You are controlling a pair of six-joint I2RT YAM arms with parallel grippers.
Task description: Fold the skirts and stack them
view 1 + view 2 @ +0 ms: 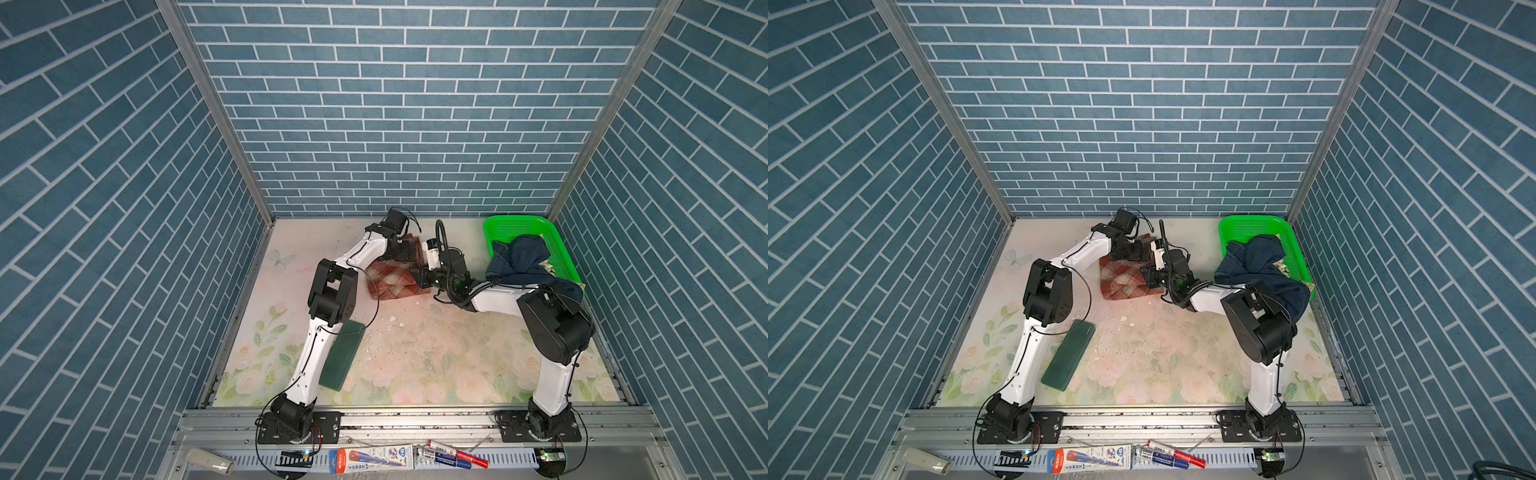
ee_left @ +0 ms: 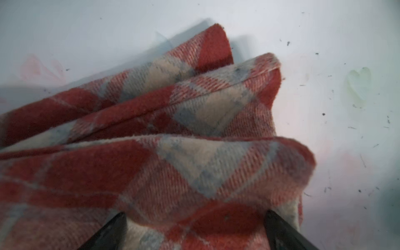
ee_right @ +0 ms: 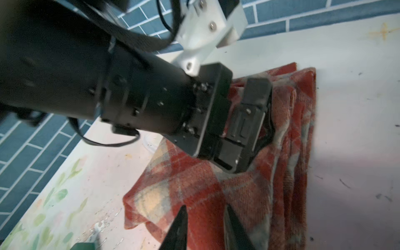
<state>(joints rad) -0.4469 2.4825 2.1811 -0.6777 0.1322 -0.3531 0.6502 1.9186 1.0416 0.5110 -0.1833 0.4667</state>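
Note:
The rust-red and cream plaid skirt (image 1: 392, 284) (image 1: 1123, 282) lies folded in layers at the middle back of the table. My left gripper (image 2: 195, 225) (image 1: 405, 249) is open wide at the skirt's far end, its fingers (image 2: 114, 229) straddling a bulge of the cloth. My right gripper (image 3: 205, 216) (image 1: 417, 277) is at the skirt's right edge. Its jaws are narrowed with plaid cloth (image 3: 238, 190) between them, and whether they pinch it is unclear. The dark blue denim skirt (image 1: 523, 257) (image 1: 1258, 259) hangs over the basket's near rim. A bit of the lemon-print skirt (image 1: 550, 267) shows beneath it.
The green mesh basket (image 1: 511, 226) (image 1: 1246, 224) stands at the back right corner. A flat dark green pad (image 1: 343, 357) (image 1: 1067, 357) lies at the front left beside the left arm. Brick-patterned walls close three sides. Markers (image 1: 457, 453) lie on the front rail.

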